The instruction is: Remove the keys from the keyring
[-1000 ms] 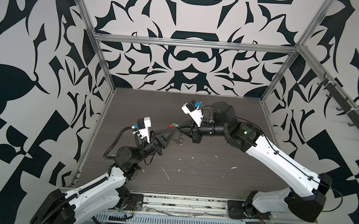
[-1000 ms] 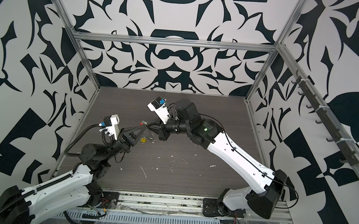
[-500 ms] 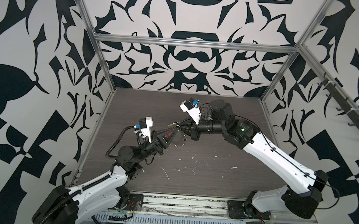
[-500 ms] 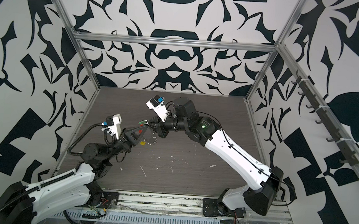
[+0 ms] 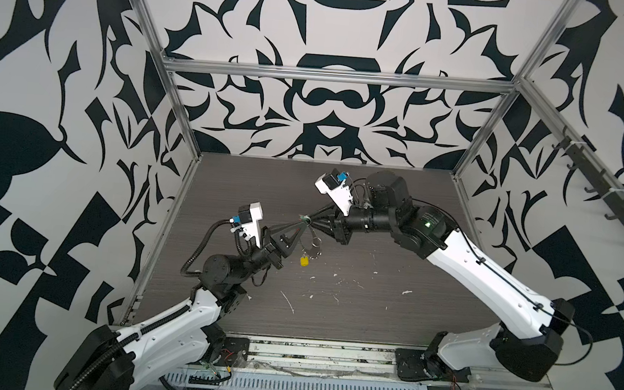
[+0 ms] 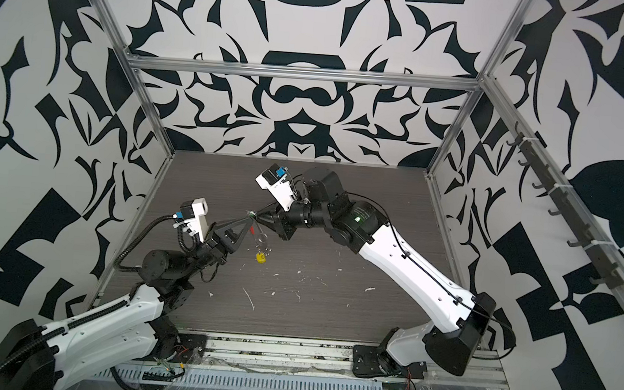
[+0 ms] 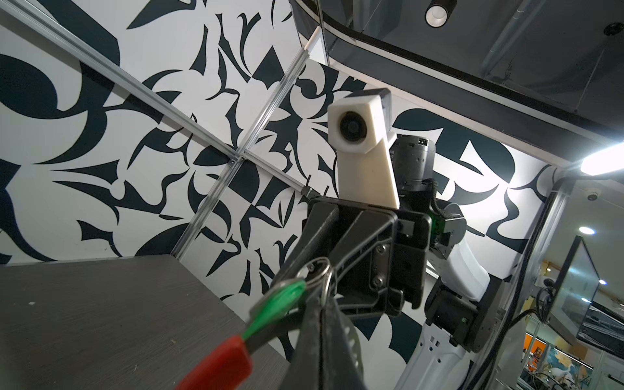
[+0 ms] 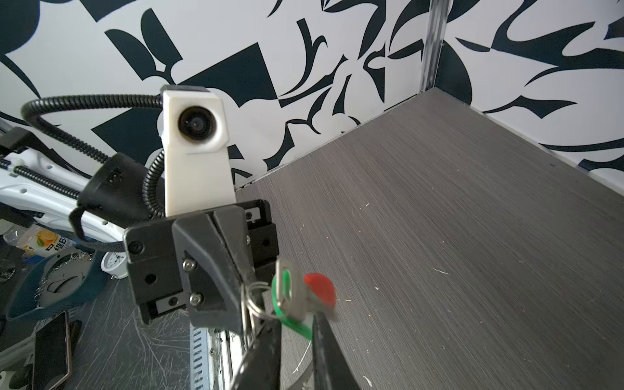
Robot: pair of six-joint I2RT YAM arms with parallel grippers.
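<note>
keyring [image 5: 313, 241] aloft over the table [image 5: 369, 322], pinched in the closed left gripper [image 5: 299, 224] | right gripper [image 8: 293, 320] jaws slightly parted around green key [image 7: 285, 299] | yellow key [image 5: 303, 260] dangles | all keys still strung, none removed

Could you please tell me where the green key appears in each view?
Top view: green key mid-air, above the hanging yellow key.
Top view: same spot.
Left wrist: between red sleeve and silver ring.
Right wrist: beside red sleeve and silver ring.
Shared landmark: red sleeve.
</note>
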